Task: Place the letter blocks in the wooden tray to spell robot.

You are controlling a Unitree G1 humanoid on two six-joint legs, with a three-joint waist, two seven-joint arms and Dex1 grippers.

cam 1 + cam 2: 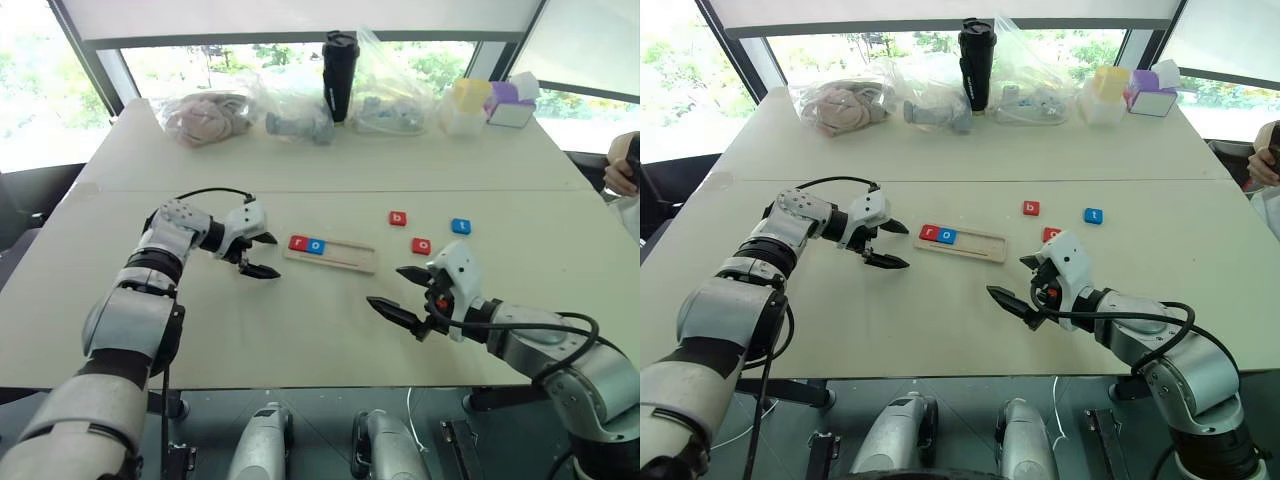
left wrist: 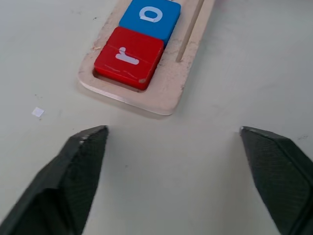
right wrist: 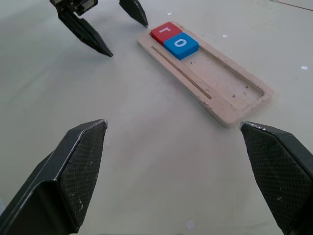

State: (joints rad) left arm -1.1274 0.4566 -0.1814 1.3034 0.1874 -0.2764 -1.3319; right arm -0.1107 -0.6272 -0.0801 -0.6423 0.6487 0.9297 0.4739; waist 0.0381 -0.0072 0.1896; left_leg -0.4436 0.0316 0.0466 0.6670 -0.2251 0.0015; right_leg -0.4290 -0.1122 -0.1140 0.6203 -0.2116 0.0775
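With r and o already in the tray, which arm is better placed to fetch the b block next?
Right, probably. The red b block lies on the table past the wooden tray's empty end, on the same side as the open right pincer. The open left pincer sits at the tray's filled end, beside r and o.

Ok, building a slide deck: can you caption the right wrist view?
Open right gripper faces the wooden tray holding red r and blue o; open left gripper beyond.
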